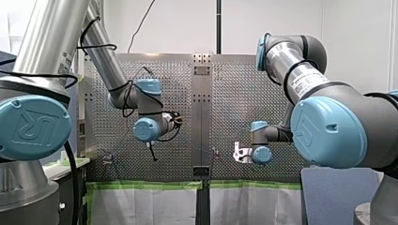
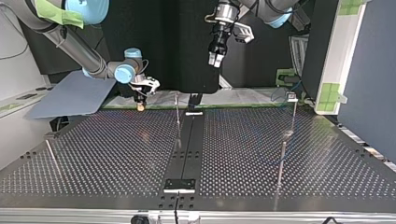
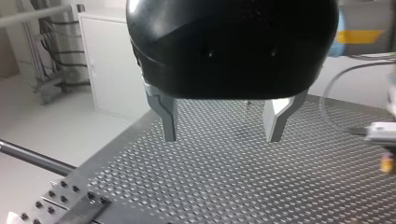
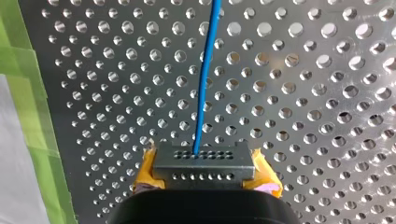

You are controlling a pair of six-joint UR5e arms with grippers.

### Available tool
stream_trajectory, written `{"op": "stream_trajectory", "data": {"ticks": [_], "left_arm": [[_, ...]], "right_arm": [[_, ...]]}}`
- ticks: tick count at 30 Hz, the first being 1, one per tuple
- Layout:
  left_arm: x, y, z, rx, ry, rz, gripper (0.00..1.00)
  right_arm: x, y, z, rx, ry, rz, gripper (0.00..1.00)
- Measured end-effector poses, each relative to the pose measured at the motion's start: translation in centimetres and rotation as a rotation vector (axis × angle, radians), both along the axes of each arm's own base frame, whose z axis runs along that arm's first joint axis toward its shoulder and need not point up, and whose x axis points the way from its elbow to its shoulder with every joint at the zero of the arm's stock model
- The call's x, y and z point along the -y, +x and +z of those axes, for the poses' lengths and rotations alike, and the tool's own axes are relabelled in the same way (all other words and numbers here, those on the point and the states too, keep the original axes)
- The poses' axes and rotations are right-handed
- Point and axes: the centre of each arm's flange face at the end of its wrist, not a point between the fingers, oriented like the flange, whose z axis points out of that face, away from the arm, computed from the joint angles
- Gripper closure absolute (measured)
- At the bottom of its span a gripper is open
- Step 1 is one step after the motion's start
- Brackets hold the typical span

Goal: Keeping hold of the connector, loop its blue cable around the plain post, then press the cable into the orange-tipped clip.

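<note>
Perforated table (image 2: 116, 154) fills the lower top view; its near corners are cut off there. My left arm (image 1: 103, 56) comes in high. Its big blue joint cap (image 1: 29, 125) reads "UR". My right arm (image 1: 328, 122) has a white label (image 1: 307, 83), print too small to read.

My left gripper (image 3: 222, 135) hangs above the table, metal fingers (image 3: 168, 126) spread wide, nothing between them.

My right gripper (image 4: 205, 171) sits low near the table's far edge in the top view, clamped on the connector (image 4: 204, 157) with yellow pads (image 4: 148, 167) on both sides. Its body hides the connector's rear.

Thin posts stand on the table, one at the middle (image 2: 178, 119) and one to the top view's right (image 2: 282, 161). Can't tell which is the plain post, and no orange tip can be made out.

The connector is grey, with two rows of small holes. The blue cable (image 4: 204, 70) leaves its top row and runs straight ahead of my right gripper over the holes; its far end is cut off. It is too thin to trace in the top view.
</note>
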Motion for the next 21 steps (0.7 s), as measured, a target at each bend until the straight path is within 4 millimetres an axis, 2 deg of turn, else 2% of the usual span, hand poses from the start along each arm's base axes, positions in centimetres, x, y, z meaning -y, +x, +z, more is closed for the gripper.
{"op": "stream_trajectory", "data": {"ticks": [5,21], "left_arm": [[-1.4,-1.7,-1.7,-0.047,0.021,-0.001,0.10],[-5.8,-8.0,-5.7,-0.182,0.118,-0.012,0.10]], "right_arm": [[0.3,-0.2,1.4,-0.002,-0.004,-0.005,1.00],[0.2,-1.4,10.2,0.044,-0.006,-0.034,1.00]]}}
